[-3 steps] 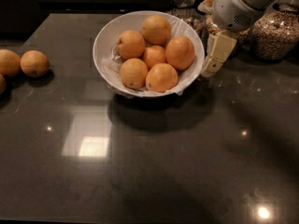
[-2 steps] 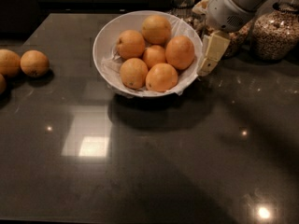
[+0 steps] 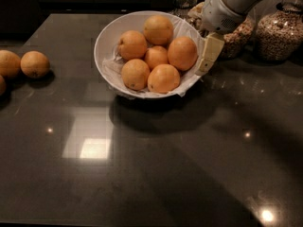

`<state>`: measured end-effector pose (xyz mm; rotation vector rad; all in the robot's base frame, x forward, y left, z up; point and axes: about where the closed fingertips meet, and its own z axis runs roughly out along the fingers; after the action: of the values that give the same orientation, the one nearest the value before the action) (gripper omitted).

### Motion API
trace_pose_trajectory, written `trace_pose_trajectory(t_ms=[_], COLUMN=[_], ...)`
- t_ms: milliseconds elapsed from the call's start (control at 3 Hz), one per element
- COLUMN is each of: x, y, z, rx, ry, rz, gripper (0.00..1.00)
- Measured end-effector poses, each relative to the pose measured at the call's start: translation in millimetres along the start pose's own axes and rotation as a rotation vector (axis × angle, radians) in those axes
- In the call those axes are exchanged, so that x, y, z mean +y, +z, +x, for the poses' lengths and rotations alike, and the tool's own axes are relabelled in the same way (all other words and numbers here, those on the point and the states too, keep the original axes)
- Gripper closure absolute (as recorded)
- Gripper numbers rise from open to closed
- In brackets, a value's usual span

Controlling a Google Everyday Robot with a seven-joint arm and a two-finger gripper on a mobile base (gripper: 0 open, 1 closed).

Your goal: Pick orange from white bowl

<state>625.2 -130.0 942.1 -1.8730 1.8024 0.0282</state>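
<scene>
Orange (image 3: pixel 182 53) is sitting at the right side of the white bowl (image 3: pixel 105 37), touching neighbouring oranges (image 3: pixel 163 78) on the paper lining (image 3: pixel 111 65). Gripper (image 3: pixel 208 56) is hanging just outside the bowl's right rim, beside the orange; grip state: cannot tell. Glass jars (image 3: pixel 277 32) are standing behind. Loose oranges (image 3: pixel 34 64) are lying far left on the dark counter (image 3: pixel 165 164).

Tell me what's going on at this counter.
The robot arm's gripper hangs at the right rim of the white bowl, next to the large orange. That orange lies in the bowl with five other oranges; nothing is lifted yet. Loose oranges sit on the counter at left, and glass jars stand behind.
</scene>
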Motion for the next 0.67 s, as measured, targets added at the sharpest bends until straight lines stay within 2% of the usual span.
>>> trace_pose_trajectory(t_ms=[333, 667], x=[-2.9, -3.9], y=[10.1, 19.2], z=[-3.5, -5.0], rx=[-0.007, -0.01], ry=[-0.016, -0.022], rz=[-0.022, -0.046], gripper=[0.04, 0.16])
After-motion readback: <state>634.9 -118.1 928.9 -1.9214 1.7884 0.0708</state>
